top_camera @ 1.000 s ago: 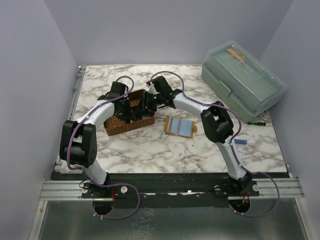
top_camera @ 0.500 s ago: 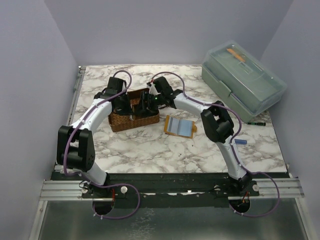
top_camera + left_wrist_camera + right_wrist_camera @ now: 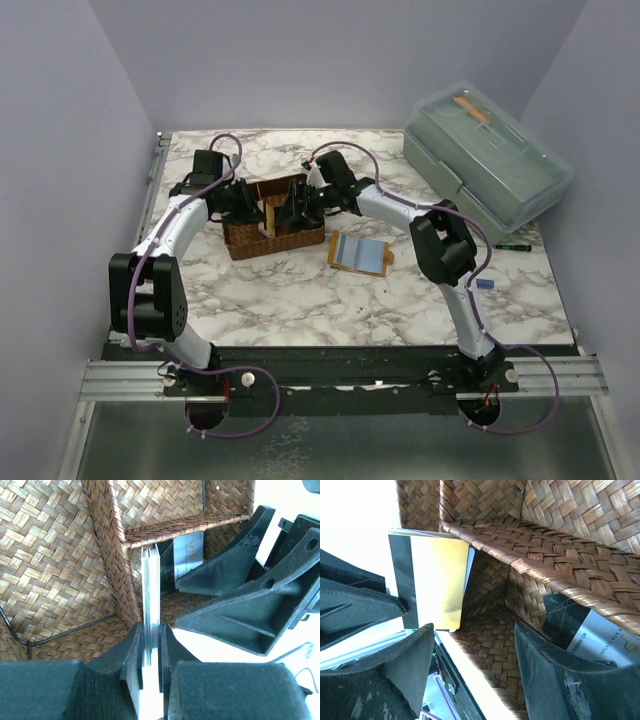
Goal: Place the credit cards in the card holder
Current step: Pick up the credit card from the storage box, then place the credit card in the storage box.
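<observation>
My left end effector (image 3: 150, 647) is closed narrow on a stack of credit cards (image 3: 151, 585), which is held up above the woven basket (image 3: 60, 555). My right end effector (image 3: 475, 660) is wide and holds nothing. The card holder (image 3: 358, 253) lies on the worktop (image 3: 300, 300). I judge the cards light, stiff and slippery, so I would grip them on the flat faces.

A robotics lab test cell is indicated: the white marble-patterned tabletop (image 3: 300, 300) beneath the white-and-black jointed robot arms (image 3: 180, 225) is enclosed by plain lilac panel walls (image 3: 60, 150). The arm bases are bolted to a slotted aluminium rail (image 3: 560, 378), with thin purple cables (image 3: 277, 398) looped beside them.
</observation>
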Robot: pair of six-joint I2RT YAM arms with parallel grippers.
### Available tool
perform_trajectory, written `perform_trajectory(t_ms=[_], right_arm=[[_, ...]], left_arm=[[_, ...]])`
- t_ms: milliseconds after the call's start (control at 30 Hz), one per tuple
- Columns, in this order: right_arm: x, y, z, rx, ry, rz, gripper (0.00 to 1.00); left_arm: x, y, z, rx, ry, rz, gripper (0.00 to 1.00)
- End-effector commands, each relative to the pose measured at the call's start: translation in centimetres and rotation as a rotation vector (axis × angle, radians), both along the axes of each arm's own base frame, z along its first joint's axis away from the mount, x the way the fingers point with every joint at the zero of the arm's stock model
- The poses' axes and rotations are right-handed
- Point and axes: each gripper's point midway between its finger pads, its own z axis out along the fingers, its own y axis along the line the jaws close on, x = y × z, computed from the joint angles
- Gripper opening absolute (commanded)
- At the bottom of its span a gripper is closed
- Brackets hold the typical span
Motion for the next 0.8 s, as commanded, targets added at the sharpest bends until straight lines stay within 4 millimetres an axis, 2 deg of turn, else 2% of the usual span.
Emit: perform_trajectory(t_ms=[0, 133, 300, 600, 767], right_arm=[[0.9, -1.6, 3.4, 0.052, -0.046, -0.005, 0.69], [0.4, -1.4, 3.7, 0.089, -0.038, 0.016, 0.66], [0.5, -1.1, 4.5, 0.119, -0.048, 0.023, 0.56], [0.2, -0.7, 5.1, 0.164, -0.038, 0.047, 0.55], [0.2, -0.7, 4.3, 0.163, -0.015, 0.038, 0.57]], left_arm=[[1.5, -0.9, 2.7, -0.136, -0.072, -0.03, 0.0], [1.8, -1.4, 3.4, -0.227, -0.078, -0.04, 0.0], [2.0, -2.1, 3.5, -0.294, -0.066, -0.052, 0.0], [2.3, -2.7, 2.7, -0.349, -0.051, -0.071, 0.0], [1.9, -3.4, 2.3, -0.403, -0.03, -0.097, 0.0]])
